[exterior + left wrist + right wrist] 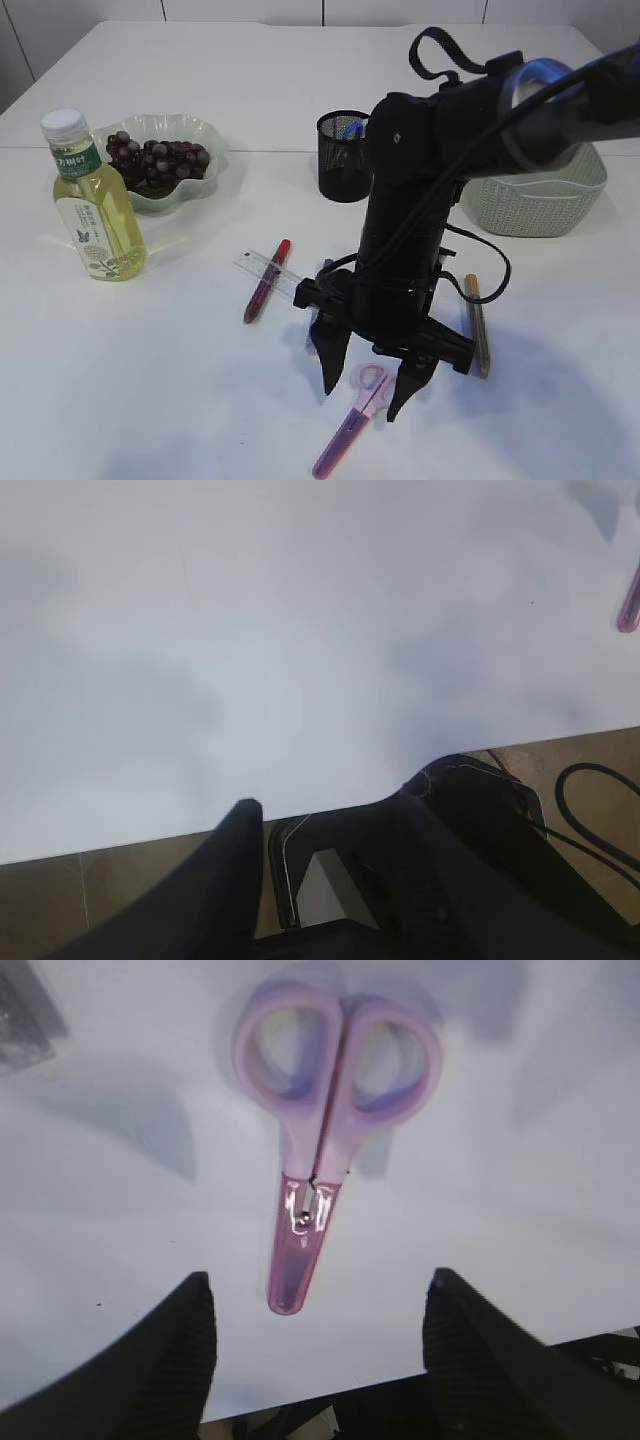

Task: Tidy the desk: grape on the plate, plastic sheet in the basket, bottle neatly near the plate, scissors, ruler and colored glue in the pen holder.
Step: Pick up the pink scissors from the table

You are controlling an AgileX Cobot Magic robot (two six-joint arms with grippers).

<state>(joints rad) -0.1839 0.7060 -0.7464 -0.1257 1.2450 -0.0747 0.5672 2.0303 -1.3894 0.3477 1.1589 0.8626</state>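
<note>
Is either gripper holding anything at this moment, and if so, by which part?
Nothing is held. The right gripper is open, its fingers either side of the pink scissors lying flat on the table. The left gripper is empty.

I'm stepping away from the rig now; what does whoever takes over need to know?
Right gripper: open, fingers either side of the pink scissors, not gripping. Left gripper: raised at the table edge, holding nothing in view.
Done: grapes on plate; bottle upright beside it.
Left: scissors, clear ruler and glue pens on the table, pen holder behind. Basket contents hidden.
</note>
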